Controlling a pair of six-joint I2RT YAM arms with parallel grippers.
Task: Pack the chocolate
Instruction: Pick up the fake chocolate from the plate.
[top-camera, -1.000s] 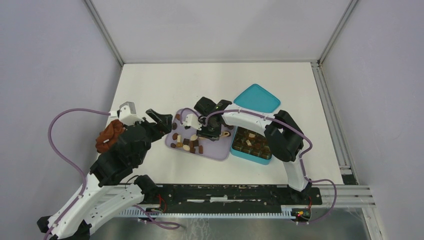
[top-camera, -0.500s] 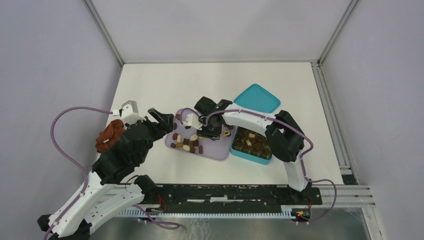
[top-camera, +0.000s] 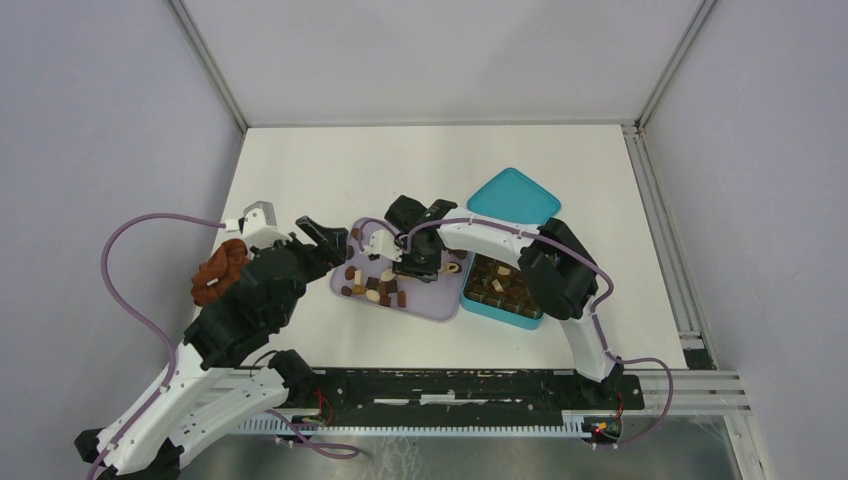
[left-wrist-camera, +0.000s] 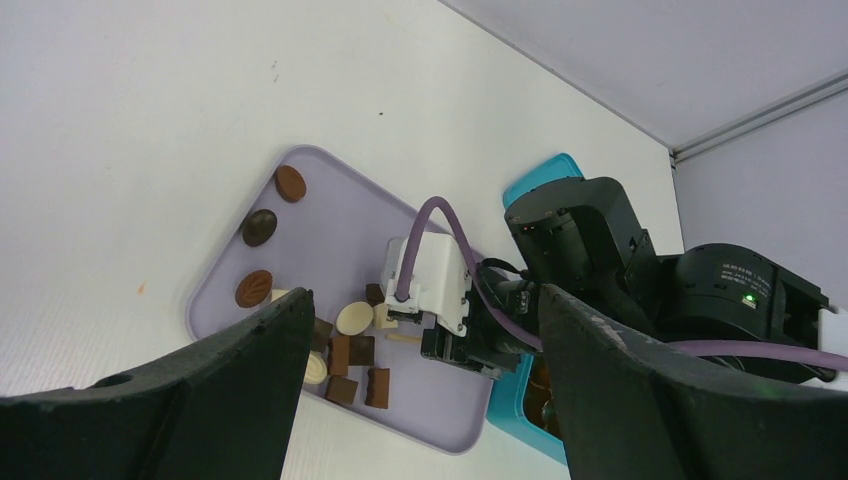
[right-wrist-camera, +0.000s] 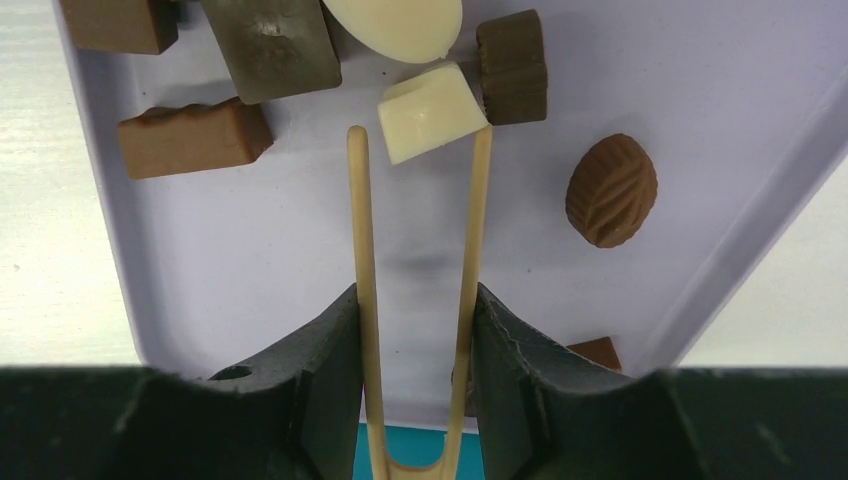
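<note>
Top view: left hand (top-camera: 325, 240) open, empty, beside the tray (top-camera: 432, 306). Chocolate (top-camera: 375, 290) lies on the tray under the right hand (top-camera: 418, 262).
Left wrist view: fingers (left-wrist-camera: 240, 400) spread wide.
Right wrist view: right hand clamps tongs (right-wrist-camera: 362, 220); white piece (right-wrist-camera: 432, 112) sits between the tips.

The tray (top-camera: 432, 306) is pale lilac. The chocolates (top-camera: 376, 288) on it run dark brown, mid brown and cream-white, one oval piece (right-wrist-camera: 611, 190) veined like a leaf. At its three o'clock the box (top-camera: 498, 314) is teal. The tweezers (right-wrist-camera: 362, 250) are pale tan.
</note>
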